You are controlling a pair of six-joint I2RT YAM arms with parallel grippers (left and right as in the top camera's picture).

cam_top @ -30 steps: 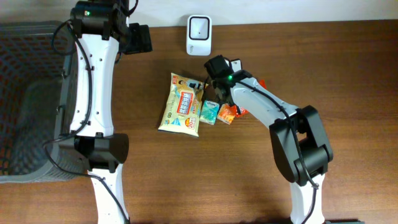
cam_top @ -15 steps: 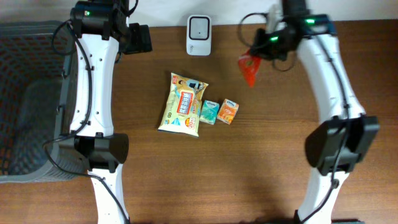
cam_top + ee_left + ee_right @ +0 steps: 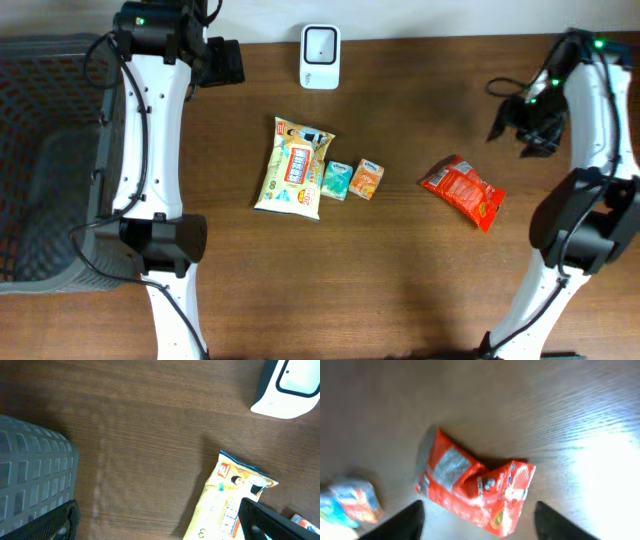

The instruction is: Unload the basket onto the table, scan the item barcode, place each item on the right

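With the right fingers (image 3: 405, 522) spread and empty over the red snack packet (image 3: 475, 482), which lies on the surface (image 3: 560, 405) below and between them, and the left fingers (image 3: 45, 525) wide and empty, descend squarely, pinch its narrow width, then face its barcode to the scanner (image 3: 320, 43).

The counter (image 3: 400, 260) is brown wood with a visible grain and a soft sheen. The red pouch (image 3: 462, 190) is glossy crinkled film, the scanner (image 3: 320, 44) smooth white plastic, the basket (image 3: 40, 150) matt grey plastic.
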